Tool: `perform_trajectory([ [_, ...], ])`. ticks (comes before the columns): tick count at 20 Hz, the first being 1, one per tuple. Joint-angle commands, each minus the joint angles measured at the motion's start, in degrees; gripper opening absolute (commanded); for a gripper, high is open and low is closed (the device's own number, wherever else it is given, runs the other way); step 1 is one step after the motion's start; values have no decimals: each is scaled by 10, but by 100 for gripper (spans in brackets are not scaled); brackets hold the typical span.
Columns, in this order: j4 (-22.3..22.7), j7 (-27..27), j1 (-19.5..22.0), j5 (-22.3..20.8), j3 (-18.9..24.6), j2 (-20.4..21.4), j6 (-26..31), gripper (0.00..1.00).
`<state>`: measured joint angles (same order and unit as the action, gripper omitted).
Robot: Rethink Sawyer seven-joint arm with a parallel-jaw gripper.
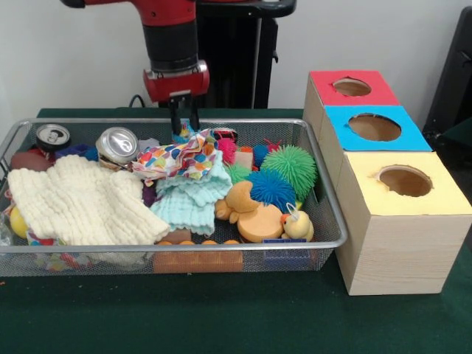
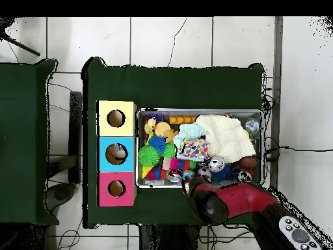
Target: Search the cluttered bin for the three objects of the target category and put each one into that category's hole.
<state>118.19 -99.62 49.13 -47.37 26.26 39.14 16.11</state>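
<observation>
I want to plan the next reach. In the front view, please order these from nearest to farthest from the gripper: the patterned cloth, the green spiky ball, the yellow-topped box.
1. The patterned cloth, right under the gripper.
2. The green spiky ball, in the bin's right part.
3. The yellow-topped box, outside the bin, far right and closest to the camera.

In the front view, you have the wire bin [image 1: 324,188] on the table's [image 1: 221,317] left and three boxes [image 1: 398,221] in a row just to its right. Inside the bin, a large cloth [image 1: 81,203] lies left, two cans [image 1: 116,144] behind it, spiky balls [image 1: 284,177] right, and duck toys [image 1: 258,214] in front of those.
</observation>
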Motion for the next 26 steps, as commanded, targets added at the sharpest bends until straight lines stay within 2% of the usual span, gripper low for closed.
perform_trajectory([
  [1,47,109,16,102,99,143,151,0],
  [7,33,120,31,123,130,147,190,0],
  [14,44,116,52,125,169,159,181,0],
  [21,38,91,49,109,176,143,171,0],
  [26,29,71,33,120,184,135,179,0],
])
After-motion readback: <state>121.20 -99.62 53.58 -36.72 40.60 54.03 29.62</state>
